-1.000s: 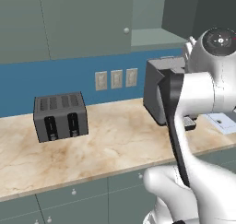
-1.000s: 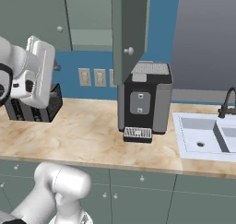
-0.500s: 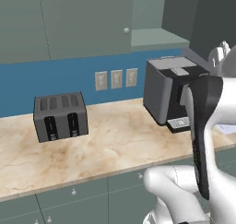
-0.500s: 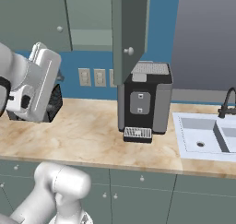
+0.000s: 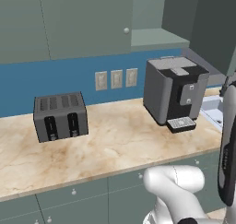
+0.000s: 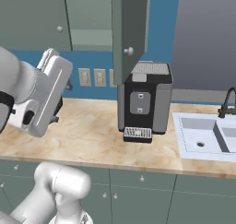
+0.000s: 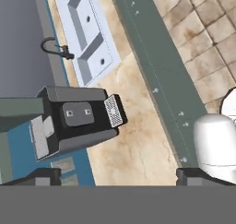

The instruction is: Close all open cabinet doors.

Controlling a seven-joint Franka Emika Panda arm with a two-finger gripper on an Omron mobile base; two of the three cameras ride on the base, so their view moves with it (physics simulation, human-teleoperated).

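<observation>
- Marbled beige bench (image 5: 115,144) under a blue backsplash, with smooth grey-green fronts above and below.
- Since a second ago: swung the white arm (image 5: 228,163) off the front of the coffee machine (image 5: 173,91) out to 3 o'clock in the left base view, leaving the machine unobstructed; dropped the hand (image 6: 44,98) lower toward 4 o'clock in the right base view.
- Judged from that: repositioning only, with no contact on any panel yet and the closing still to do.
- Open cabinet door (image 6: 133,20): seen nearly edge-on in the right base view, jutting out over the bench at 12 o'clock of the coffee machine, small round pale knob facing the camera.
- Closed cabinet doors (image 5: 83,20) at 11 o'clock of the machine, lying flush, flat and matte.
- Claw (image 7: 120,177): dark tips spread wide, nothing between them, looking down over the machine and the sink (image 7: 85,29).
- Boxy black-and-grey machine with a slotted drip grille; squat dark toaster (image 5: 60,117) with four slots at 9 o'clock of it, well apart.
- Pale glossy twin-basin sink at 3 o'clock of the machine, curved dark faucet (image 6: 228,101) behind.
</observation>
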